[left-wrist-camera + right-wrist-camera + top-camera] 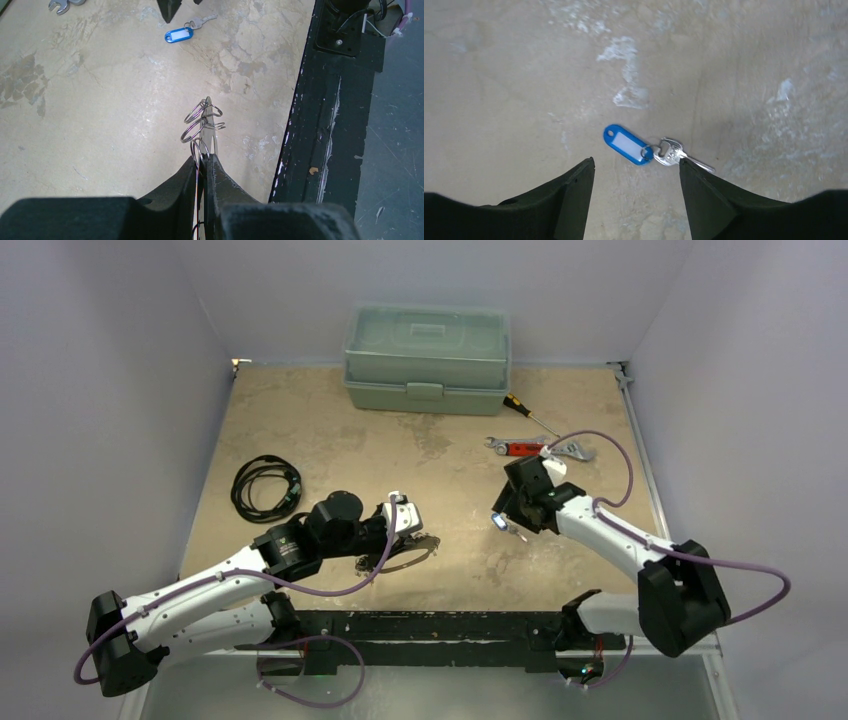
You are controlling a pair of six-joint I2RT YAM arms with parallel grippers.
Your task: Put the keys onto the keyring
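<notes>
Right wrist cam: right gripper [635, 162] jaws spread, blue-tagged key [644, 150] lying btwn them. Left gripper [203, 159], well apart from that key, jaws pinching keyring [206, 122].

Bright, thin metal wire forms the keyring [202, 125], strung with small polished rings and pinched between the matt black plastic fingers [182, 185] of the left gripper [204, 157]. The table [330, 410] is matt tan, mottled with pale, worn patches. On it lies a shiny silver metal key [670, 154] with a glossy blue plastic tag [626, 144] and a white, paper-like insert. The black rail [310, 125] along the table's near edge shows scratched, chipped paint. A smooth, translucent grey-green plastic toolbox [425, 358] stands at the far edge.
</notes>
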